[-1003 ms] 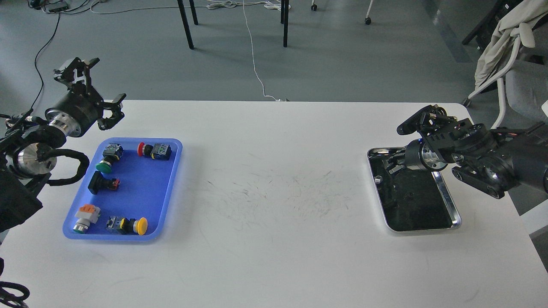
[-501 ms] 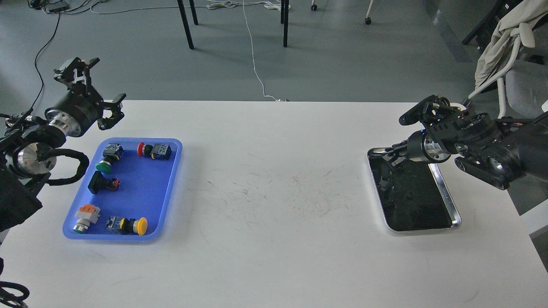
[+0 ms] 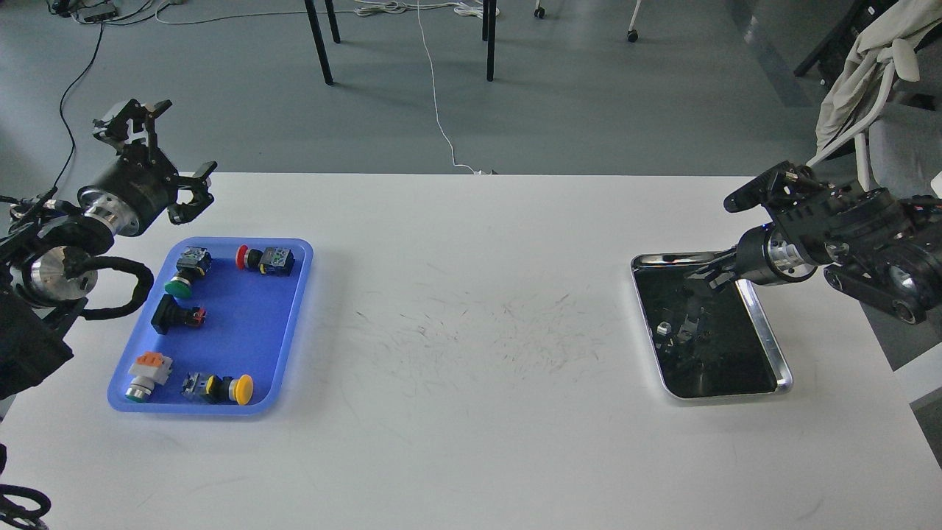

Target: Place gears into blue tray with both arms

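The blue tray [image 3: 246, 335] lies at the table's left and holds several push-button switches. My left gripper [image 3: 166, 155] hangs open and empty beyond the tray's far left corner. At the right, my right gripper [image 3: 708, 275] hovers over the far end of the silver tray [image 3: 767, 335]. It is partly open, and its fingers can be seen at the tray's far rim. I cannot make out the gears. Only small glints and reflections show inside the silver tray.
A broad stretch of scuffed white table [image 3: 471, 331] lies between the two trays. A chair draped with pale cloth [image 3: 868, 81] stands off the table's far right corner. Table legs and cables sit on the floor beyond the far edge.
My right arm has drawn back to the right, carrying its gripper from the silver tray's far left part toward its far right rim. The left arm has not moved.
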You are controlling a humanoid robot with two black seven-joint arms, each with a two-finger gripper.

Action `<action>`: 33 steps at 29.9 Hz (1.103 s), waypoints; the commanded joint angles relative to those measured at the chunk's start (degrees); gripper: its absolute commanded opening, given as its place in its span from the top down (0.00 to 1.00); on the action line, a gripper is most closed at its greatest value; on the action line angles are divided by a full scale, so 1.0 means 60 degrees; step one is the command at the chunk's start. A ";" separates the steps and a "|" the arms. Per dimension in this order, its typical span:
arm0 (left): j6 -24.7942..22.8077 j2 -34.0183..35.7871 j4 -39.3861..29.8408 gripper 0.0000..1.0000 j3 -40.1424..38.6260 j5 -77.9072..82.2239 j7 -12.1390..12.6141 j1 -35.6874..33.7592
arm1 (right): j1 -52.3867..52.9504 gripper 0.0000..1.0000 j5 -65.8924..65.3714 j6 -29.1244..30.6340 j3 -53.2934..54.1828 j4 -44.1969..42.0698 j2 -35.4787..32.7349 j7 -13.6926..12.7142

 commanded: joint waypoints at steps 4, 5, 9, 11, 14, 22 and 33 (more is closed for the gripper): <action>-0.0011 0.0014 0.0000 0.00 0.0000 0.0027 -0.0007 0.0002 | -0.0167 0.42 -0.0019 -0.0039 0.0031 -0.0097 0.0005 0.0000; -0.0011 0.0014 0.0000 0.00 0.0000 0.0012 -0.0007 0.0002 | -0.0167 0.42 -0.0004 -0.0039 0.0046 -0.0185 0.0048 0.0000; -0.0011 -0.0001 0.0000 0.00 -0.0015 0.0027 -0.0007 0.0017 | -0.0327 0.43 -0.0004 -0.0098 0.0075 -0.0478 0.0122 0.0000; -0.0011 -0.0001 0.0000 0.00 0.0000 0.0027 -0.0007 0.0017 | -0.0343 0.43 -0.0004 -0.0098 0.0090 -0.0493 0.0137 0.0000; -0.0011 -0.0001 0.0000 0.00 -0.0015 0.0027 -0.0007 0.0017 | -0.0357 0.44 -0.0004 -0.0098 0.0090 -0.0493 0.0151 0.0000; -0.0011 -0.0001 0.0000 0.00 -0.0015 0.0027 -0.0007 0.0017 | -0.0328 0.44 -0.0004 -0.0127 0.0090 -0.0493 0.0429 0.0000; -0.0026 0.0014 0.0000 0.00 -0.0030 -0.0002 -0.0036 0.0031 | -0.0386 0.44 -0.0019 -0.0127 0.0090 -0.0653 0.0444 0.0000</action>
